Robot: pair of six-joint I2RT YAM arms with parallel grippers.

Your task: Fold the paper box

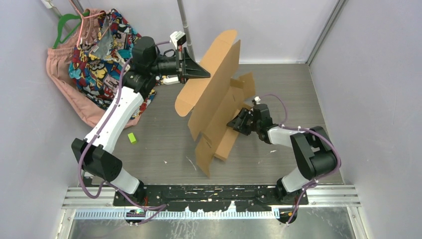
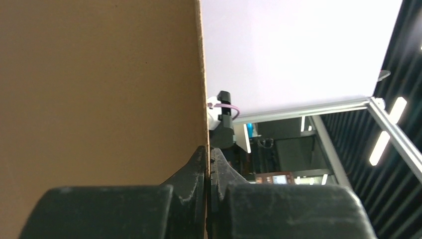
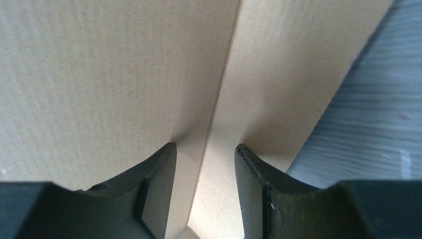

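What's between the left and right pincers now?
The brown corrugated cardboard sheet, standing on edge, as the top view shows. The left pincer clamps its edge and the right pincer faces the other side.

we find the overhead view bright and evenly lit, sharp throughout, with only a soft shadow under the paper box (image 1: pixel 214 99) on the table (image 1: pixel 164 134). at the left wrist the white wall (image 2: pixel 298 50) glares nearly blown out beside bright strip lights (image 2: pixel 385 134), while the left gripper (image 2: pixel 207 152) sits dark and blurred up close. at the right wrist the light is soft and pale, the right gripper (image 3: pixel 205 147) shadowed and slightly out of focus.
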